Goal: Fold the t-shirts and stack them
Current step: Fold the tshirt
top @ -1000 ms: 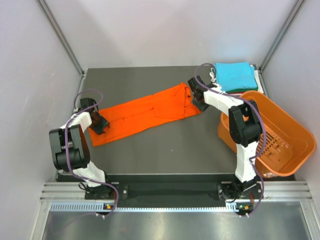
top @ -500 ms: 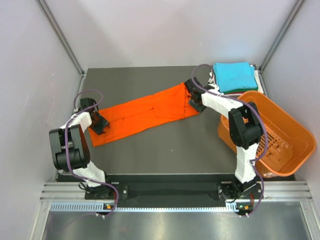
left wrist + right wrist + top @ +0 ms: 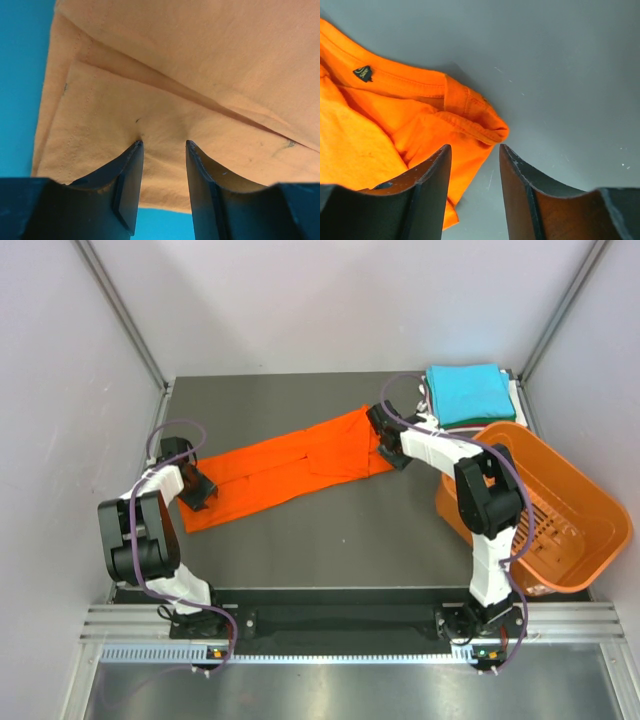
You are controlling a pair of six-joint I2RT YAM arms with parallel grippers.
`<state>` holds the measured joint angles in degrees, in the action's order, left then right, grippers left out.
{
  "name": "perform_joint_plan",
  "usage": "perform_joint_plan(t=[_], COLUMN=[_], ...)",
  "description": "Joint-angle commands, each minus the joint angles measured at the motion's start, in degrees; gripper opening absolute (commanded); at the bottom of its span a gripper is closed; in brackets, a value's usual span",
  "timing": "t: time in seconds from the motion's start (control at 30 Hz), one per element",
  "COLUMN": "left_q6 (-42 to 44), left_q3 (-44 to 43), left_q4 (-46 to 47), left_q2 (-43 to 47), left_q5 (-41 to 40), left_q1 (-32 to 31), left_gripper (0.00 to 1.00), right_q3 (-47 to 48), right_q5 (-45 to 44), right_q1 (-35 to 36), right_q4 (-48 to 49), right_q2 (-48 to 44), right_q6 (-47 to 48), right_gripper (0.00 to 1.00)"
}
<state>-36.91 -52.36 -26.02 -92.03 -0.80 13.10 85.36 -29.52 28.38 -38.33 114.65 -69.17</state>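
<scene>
Orange t-shirt (image 3: 290,468), long flat diagonal strip; turquoise t-shirt (image 3: 470,392), folded square, far right.

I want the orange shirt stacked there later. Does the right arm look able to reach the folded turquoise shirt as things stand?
Probably yes. The turquoise shirt lies close by, to the far right of the right hand, with only table between; the basket sits nearer, off that path.

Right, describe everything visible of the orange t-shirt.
Bright orange t-shirt, soft cloth, folded lengthwise into a long strip with creases and stitched hems. It lies flat and diagonal on the dark table, near left to far right. A small dark label shows at the neckline. The left end effector sits on its near-left end, the right end effector at its far-right end, jaws apart.
</scene>
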Motion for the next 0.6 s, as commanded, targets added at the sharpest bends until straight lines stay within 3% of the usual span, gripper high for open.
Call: perform_joint_plan(t=[0.0,0.27,0.37,0.43,0.57], left_q6=[0.5,1.0,1.2,1.5,3.4], left_q3=[0.7,-0.5,-1.7,-2.3,-4.1], left_q4=[-0.8,-2.4,-3.7,-4.2,-5.4], left_q2=[2.0,3.0,3.7,4.7,6.9], left_q5=[-1.0,-1.3,-1.4,-1.3,-1.1], left_q1=[0.2,0.3,0.2,0.2,0.2], left_gripper=[0.45,0.45,0.45,0.45,0.45], right_q3=[-0.8,-1.5,-1.7,-1.2,1.2], right_q5=[-2.8,-4.0,-4.2,-4.3,-4.9], right_q1=[0.5,-0.2,-0.4,-0.5,-2.0], right_q4=[2.4,4.5,5.6,7.1,9.8], right_q2=[0.5,2.2,2.7,3.2,4.4], right_q6=[-0.9,-0.2,1.0,3.3,8.7], right_gripper=[0.43,0.36,0.23,0.03,0.00])
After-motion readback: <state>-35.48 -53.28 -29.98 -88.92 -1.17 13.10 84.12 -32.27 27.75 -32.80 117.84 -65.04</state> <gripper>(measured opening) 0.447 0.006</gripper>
